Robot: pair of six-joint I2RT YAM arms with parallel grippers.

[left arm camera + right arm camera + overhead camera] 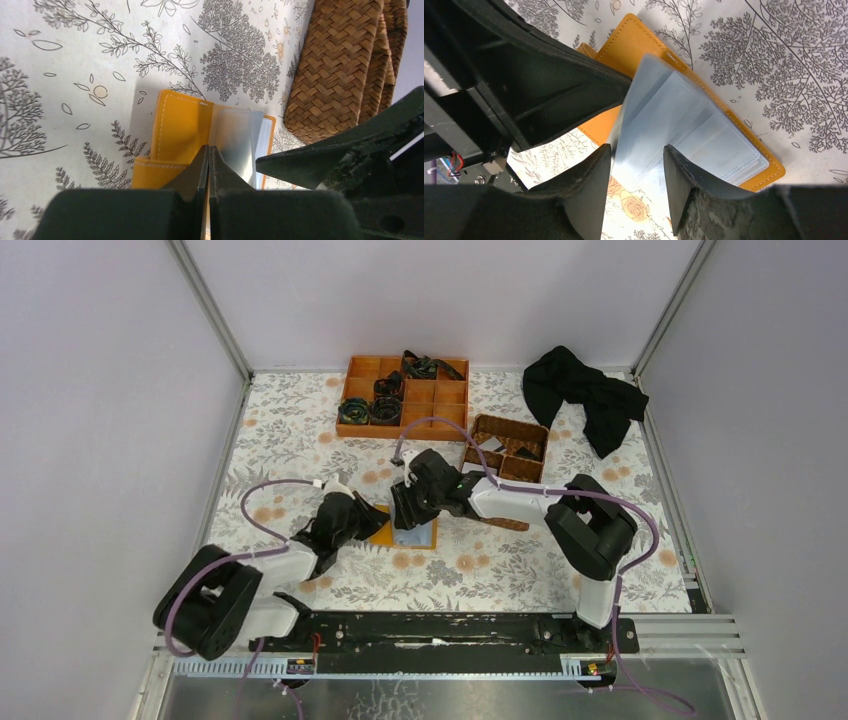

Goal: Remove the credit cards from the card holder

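Note:
The card holder [420, 532] lies open on the flowered cloth, orange-tan outside and pale blue-grey inside [719, 150]. My left gripper [368, 522] is shut above its orange cover [180, 130], with an orange sliver showing between the jaws [208, 149]. A pale grey leaf [649, 110] stands up from the fold; I cannot tell whether it is a card or a sleeve. It also shows in the left wrist view [240, 140]. My right gripper [636, 150] is open, one finger on each side of this leaf's lower edge. In the top view the right gripper [405, 508] is over the holder.
An orange compartment tray [436, 403] holding dark coiled items stands at the back. A brown wicker basket [510, 425] is right of it, just behind the right arm, and also shows in the left wrist view [340, 65]. A black cloth [585, 395] lies at the back right.

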